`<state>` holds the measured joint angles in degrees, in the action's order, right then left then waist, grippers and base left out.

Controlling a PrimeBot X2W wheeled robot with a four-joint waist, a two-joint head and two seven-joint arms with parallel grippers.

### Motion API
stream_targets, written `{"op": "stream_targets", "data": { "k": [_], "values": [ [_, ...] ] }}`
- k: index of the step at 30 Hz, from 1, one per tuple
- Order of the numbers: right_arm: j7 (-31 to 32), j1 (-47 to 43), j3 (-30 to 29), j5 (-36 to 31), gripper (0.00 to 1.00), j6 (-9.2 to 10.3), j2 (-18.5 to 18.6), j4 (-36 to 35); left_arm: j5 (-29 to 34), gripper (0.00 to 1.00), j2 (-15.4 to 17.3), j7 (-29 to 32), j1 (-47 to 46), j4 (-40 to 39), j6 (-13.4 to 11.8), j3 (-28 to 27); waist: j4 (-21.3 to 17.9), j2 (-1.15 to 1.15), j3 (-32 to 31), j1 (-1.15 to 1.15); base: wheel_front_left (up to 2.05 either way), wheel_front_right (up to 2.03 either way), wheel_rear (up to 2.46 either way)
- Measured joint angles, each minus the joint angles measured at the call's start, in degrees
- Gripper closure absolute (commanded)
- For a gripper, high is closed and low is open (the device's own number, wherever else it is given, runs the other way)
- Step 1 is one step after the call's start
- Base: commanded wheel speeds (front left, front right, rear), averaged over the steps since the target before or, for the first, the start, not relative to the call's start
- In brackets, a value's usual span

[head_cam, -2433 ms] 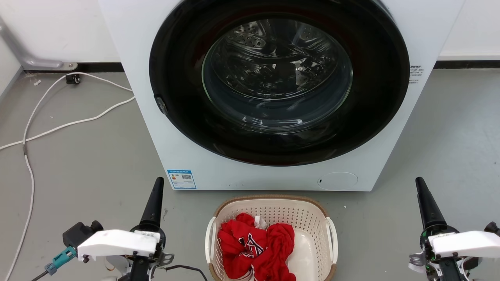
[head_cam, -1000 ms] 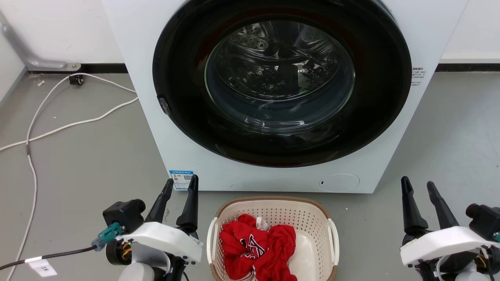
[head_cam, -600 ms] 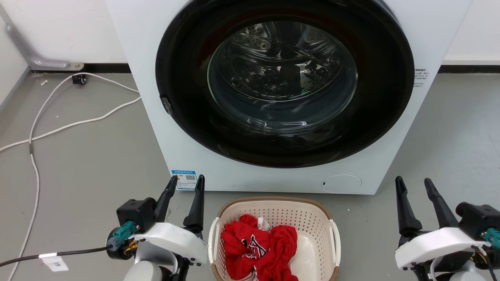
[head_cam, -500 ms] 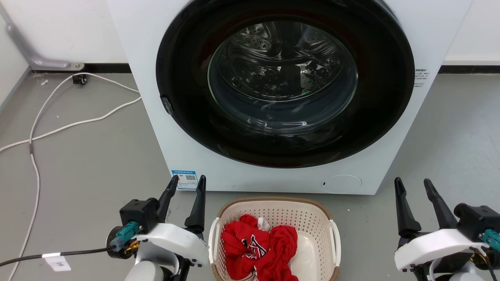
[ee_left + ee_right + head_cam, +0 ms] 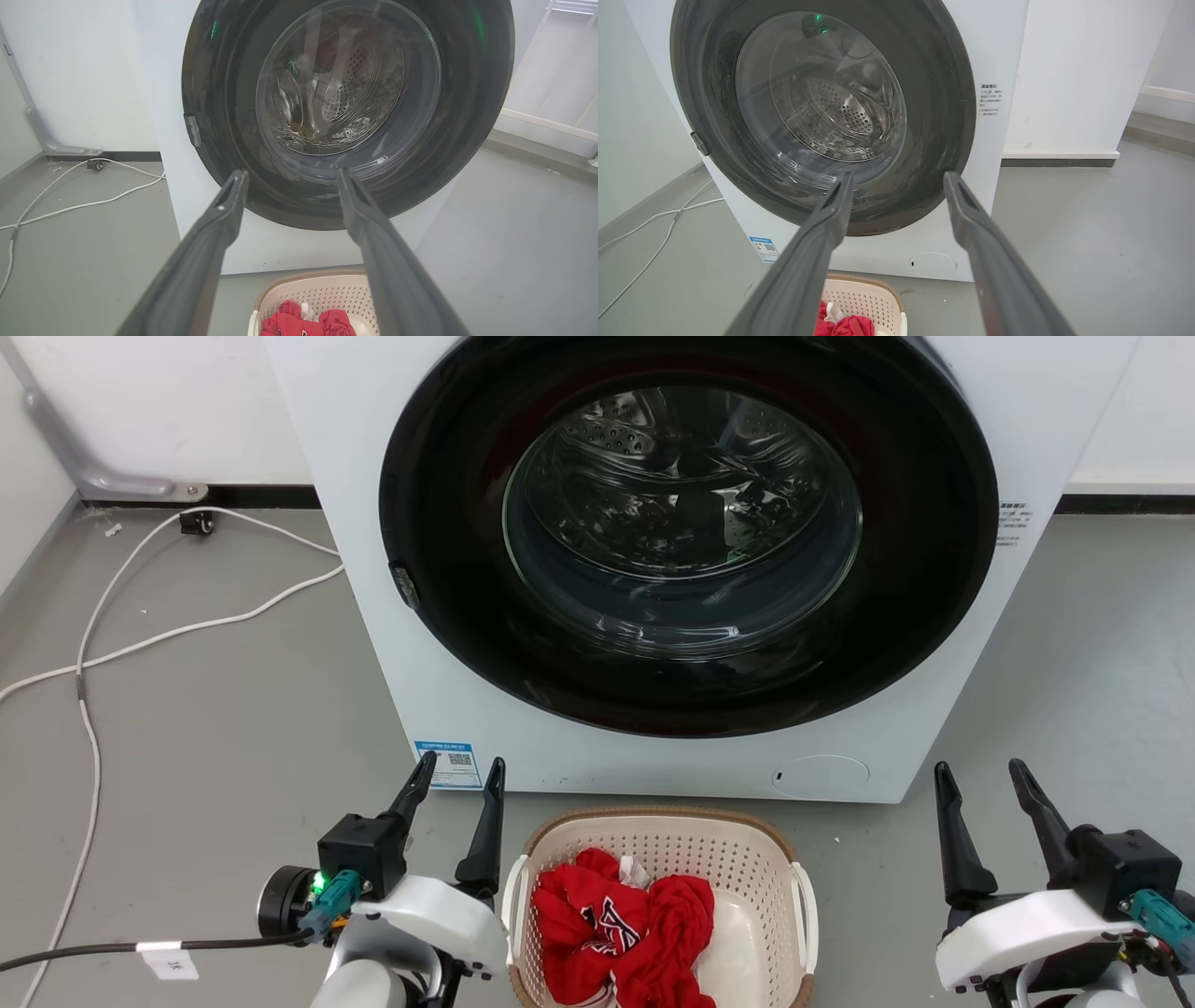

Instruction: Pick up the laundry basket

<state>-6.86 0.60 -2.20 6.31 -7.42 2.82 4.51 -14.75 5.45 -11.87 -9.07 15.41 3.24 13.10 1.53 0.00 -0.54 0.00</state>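
Observation:
The cream-white perforated laundry basket (image 5: 766, 868) with its brown rim sits on the grey floor at the bottom centre, holding red clothing (image 5: 621, 929). My left gripper (image 5: 462, 767) is open just left of the basket's left handle, fingers pointing up toward the washing machine. My right gripper (image 5: 980, 770) is open well to the right of the basket, apart from it. In the left wrist view the open gripper (image 5: 289, 175) frames the machine door, with the basket (image 5: 322, 291) low between the fingers. The right wrist view has the gripper (image 5: 899, 178) open and the basket (image 5: 868, 294) at the bottom.
A white front-loading washing machine (image 5: 934, 728) with a round dark glass door (image 5: 686, 523) stands right behind the basket. White cables (image 5: 168, 635) lie on the floor at the left, near a grey pipe (image 5: 84, 467) on the wall.
Both grippers stayed open. The left gripper has moved right, closer to the basket's left handle; the right one has edged left. The head camera has shifted slightly.

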Motion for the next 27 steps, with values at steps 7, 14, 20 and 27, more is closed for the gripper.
{"op": "stream_targets", "data": {
  "k": [7, 14, 20, 27],
  "values": [
    [-0.68, -0.43, -0.11, -1.46, 0.0, 0.0, 0.0, -0.16, 2.61, 0.0, 0.0, -0.77, -0.13, 0.31, -0.18, 0.24, 0.04, 0.0, 0.05, 0.0, 0.0, 0.0, 0.0],
    [-1.2, -0.59, -0.78, -3.12, 0.0, -0.08, 0.01, -0.24, 5.02, 0.0, -0.2, -1.51, -0.3, 0.73, -0.19, 0.19, 0.28, 0.0, 0.15, 0.0, 0.0, 0.0, 0.0],
    [-1.7, -0.59, -1.24, -4.04, 0.0, -0.08, 0.01, -0.01, 6.39, 0.0, -0.62, -2.16, -0.3, 0.97, 0.26, -0.18, 0.52, 0.0, 0.2, 0.0, 0.0, 0.0, 0.0],
    [-2.64, -0.59, -1.25, -5.26, 0.0, -0.08, 0.01, 0.68, 8.48, 0.0, -0.96, -2.9, -0.3, 1.77, 0.8, -0.55, 0.6, 0.0, 0.18, 0.0, 0.0, 0.0, 0.0]
  ]
}}
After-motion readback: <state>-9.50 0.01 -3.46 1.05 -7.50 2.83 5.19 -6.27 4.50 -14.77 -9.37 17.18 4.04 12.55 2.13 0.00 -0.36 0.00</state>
